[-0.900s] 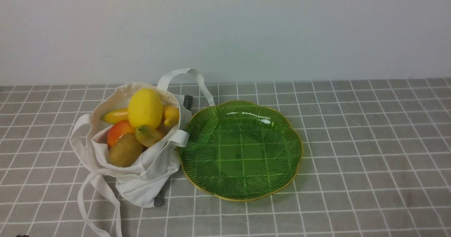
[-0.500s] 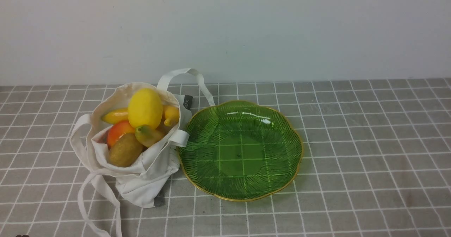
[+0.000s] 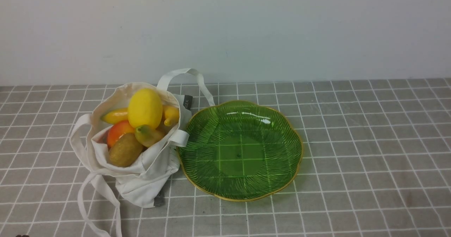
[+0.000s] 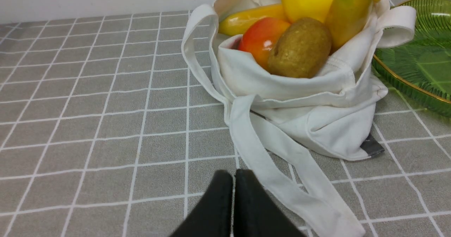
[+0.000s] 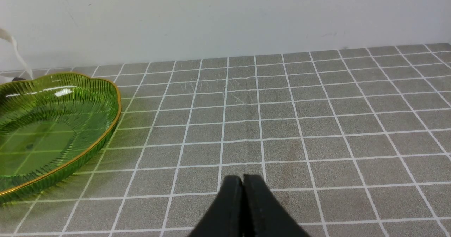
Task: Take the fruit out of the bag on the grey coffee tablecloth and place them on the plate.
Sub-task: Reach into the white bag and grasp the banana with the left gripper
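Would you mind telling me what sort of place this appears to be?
Probably a staged tabletop for robot trials, not a real kitchen: a grid-lined grey tablecloth against a bare white wall, glossy fruit in a cloth bag, and a green glass plate beside it.

This looks like a robot test bench in a lab. A plain pale wall rises straight behind the grey coffee tablecloth, which lies flat and fills the whole foreground. The things set on it look like staged props: glossy toy fruit heaped in a small cloth bag, just beside a green glass plate. The black left gripper and right gripper reach into the wrist views low over the cloth
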You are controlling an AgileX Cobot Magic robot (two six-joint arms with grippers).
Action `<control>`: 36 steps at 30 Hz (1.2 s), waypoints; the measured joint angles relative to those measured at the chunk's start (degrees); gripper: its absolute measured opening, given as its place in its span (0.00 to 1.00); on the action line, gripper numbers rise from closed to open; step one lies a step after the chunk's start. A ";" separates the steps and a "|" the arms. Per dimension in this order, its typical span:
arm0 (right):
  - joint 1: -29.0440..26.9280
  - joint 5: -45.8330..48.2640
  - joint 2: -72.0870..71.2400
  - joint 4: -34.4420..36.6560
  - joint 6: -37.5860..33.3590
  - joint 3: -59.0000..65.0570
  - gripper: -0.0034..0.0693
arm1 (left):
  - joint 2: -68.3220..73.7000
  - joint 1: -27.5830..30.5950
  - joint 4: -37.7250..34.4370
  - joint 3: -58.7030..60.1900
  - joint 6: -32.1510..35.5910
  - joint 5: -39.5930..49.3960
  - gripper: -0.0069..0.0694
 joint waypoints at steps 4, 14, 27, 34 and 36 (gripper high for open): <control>0.00 0.00 0.00 0.00 0.00 0.00 0.03 | 0.00 0.00 0.00 0.00 0.00 0.00 0.08; 0.00 0.00 0.00 0.00 0.00 0.00 0.03 | 0.00 0.00 0.00 0.00 0.06 0.00 0.08; 0.00 0.00 0.00 0.00 0.00 0.00 0.03 | 0.00 0.00 -44.53 0.05 -25.23 -0.56 0.08; 0.00 0.00 0.00 0.00 0.00 0.00 0.03 | 0.00 0.00 -62.59 0.05 -23.88 -6.62 0.08; 0.00 0.00 0.00 0.00 0.00 0.00 0.03 | 0.00 0.00 -62.97 -1.03 -18.50 -6.77 0.08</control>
